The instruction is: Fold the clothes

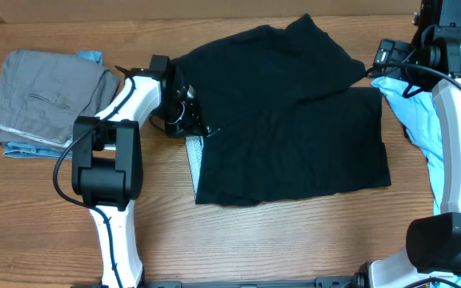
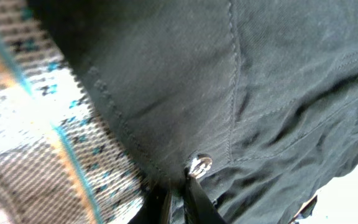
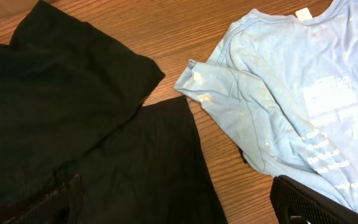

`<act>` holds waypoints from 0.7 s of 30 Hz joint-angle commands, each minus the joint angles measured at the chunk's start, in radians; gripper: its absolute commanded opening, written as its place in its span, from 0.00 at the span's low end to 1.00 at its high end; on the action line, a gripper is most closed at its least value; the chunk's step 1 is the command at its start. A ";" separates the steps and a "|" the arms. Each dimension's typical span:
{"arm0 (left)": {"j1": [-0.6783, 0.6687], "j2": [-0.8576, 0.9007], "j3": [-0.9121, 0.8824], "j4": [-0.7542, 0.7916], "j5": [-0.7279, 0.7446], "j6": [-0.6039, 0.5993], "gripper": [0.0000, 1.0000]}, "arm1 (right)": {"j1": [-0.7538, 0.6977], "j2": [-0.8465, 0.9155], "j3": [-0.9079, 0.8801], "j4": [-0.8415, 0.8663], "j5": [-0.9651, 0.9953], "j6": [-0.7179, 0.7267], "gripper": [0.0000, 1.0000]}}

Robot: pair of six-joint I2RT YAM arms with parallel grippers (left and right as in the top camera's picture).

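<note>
Left fingers were nearly closed, apparently pinching the left edge of the black trousers, which lay spread on the table beyond them. Right fingers stood wide apart, empty, beside the light blue T-shirt. The next move called for letting go of that edge
</note>
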 commanded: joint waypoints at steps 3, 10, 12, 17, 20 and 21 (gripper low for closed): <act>0.036 -0.138 -0.006 -0.037 -0.131 0.058 0.09 | -0.002 0.003 0.009 0.002 0.000 -0.004 1.00; 0.040 -0.217 -0.012 -0.071 -0.272 0.063 0.10 | -0.002 0.003 0.009 0.002 0.000 -0.004 1.00; 0.040 -0.215 -0.027 -0.076 -0.312 0.056 0.10 | -0.002 0.003 0.009 0.002 0.000 -0.004 1.00; 0.040 -0.215 -0.103 -0.071 -0.443 0.025 0.08 | -0.002 0.003 0.009 0.002 0.000 -0.004 1.00; 0.047 -0.215 -0.127 -0.068 -0.466 0.027 0.41 | -0.002 0.003 0.009 0.002 0.000 -0.004 1.00; 0.047 -0.215 -0.127 -0.069 -0.466 0.027 0.63 | -0.002 0.003 0.009 0.002 0.000 -0.004 1.00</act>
